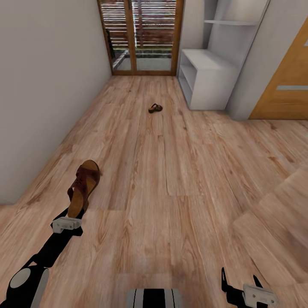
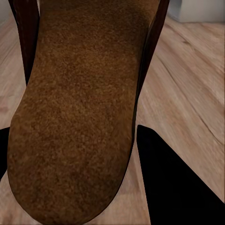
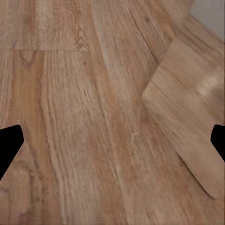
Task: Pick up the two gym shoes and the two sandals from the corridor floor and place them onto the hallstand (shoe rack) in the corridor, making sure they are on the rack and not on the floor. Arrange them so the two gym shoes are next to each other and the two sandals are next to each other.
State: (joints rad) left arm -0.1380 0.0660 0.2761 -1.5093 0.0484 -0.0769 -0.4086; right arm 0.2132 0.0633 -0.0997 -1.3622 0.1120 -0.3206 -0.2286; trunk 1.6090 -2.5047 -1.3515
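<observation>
My left gripper is shut on the heel end of one dark brown sandal, which it holds above the corridor floor at the lower left. The sandal's tan footbed lies between the black fingers in the left wrist view. The other sandal lies on the floor far ahead, a little left of the white hallstand. My right gripper hangs open and empty over bare planks at the lower right. The gym shoes are out of view.
A white wall runs along the left. A wood-framed glass door closes the far end, and an orange door stands right of the hallstand. A paler wooden slab with a rounded corner sits at the lower right.
</observation>
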